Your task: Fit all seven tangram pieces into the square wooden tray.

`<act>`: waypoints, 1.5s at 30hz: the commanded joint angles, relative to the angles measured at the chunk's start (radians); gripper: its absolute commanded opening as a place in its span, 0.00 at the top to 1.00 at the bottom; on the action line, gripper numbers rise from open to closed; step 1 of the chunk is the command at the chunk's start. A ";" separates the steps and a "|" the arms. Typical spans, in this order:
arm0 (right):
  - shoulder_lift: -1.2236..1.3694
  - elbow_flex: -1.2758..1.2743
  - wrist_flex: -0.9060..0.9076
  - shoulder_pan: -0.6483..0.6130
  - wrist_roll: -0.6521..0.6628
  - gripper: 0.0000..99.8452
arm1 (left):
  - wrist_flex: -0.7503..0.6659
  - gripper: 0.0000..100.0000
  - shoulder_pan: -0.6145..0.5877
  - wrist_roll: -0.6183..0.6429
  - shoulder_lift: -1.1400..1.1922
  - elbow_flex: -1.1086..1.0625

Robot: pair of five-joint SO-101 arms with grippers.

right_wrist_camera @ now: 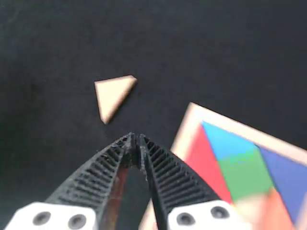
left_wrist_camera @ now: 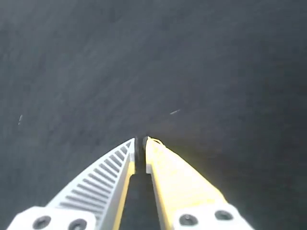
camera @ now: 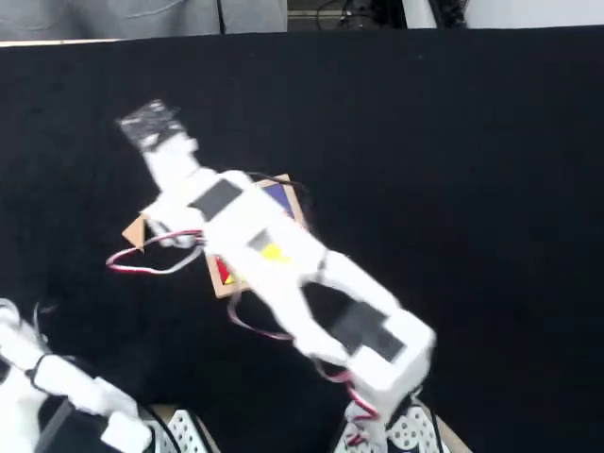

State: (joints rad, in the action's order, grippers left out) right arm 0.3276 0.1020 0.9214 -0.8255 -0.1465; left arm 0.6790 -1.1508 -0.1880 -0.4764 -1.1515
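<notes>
Right wrist view looks down past the right claw (right_wrist_camera: 134,139). Its two black fingers have small ridges like a comb. The tips are pressed together with nothing between them.

Just past the tips lies a small triangle (right_wrist_camera: 112,93). It is flat and pale tan, and it rests on the black cloth table (right_wrist_camera: 57,38), near a corner of the square wooden tray (right_wrist_camera: 191,120) but not touching it.

The tray has a light wood rim. Inside it, flat shapes with straight edges sit side by side: a red piece (right_wrist_camera: 201,155), a light blue piece (right_wrist_camera: 225,141), a green piece (right_wrist_camera: 244,172) and a dark blue piece (right_wrist_camera: 288,175).

In the high view, the white right arm (camera: 283,269) is stretched across the tray and hides much of it.

The left claw (left_wrist_camera: 140,142) has one white ridged finger and one smooth yellow finger. They are closed together over the soft black cloth and hold nothing.
</notes>
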 commanded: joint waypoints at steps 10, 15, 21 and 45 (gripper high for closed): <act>0.816 1.056 0.035 -0.071 0.222 0.99 | -0.109 0.94 -0.058 0.060 -0.241 -0.226; 1.020 1.438 0.232 -0.095 0.227 0.99 | -0.109 0.94 -0.015 0.058 -0.341 -0.286; 1.115 1.564 0.377 -0.094 0.284 0.99 | -0.109 0.94 -0.012 0.058 -0.477 -0.355; 0.832 1.532 0.839 -0.009 0.227 0.98 | 0.015 0.94 0.027 -0.003 -0.858 -0.493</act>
State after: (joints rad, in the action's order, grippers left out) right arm 1.2298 1.6364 1.7116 -0.8562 0.1020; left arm 0.6974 -1.1400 -0.1849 -1.3172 -1.6456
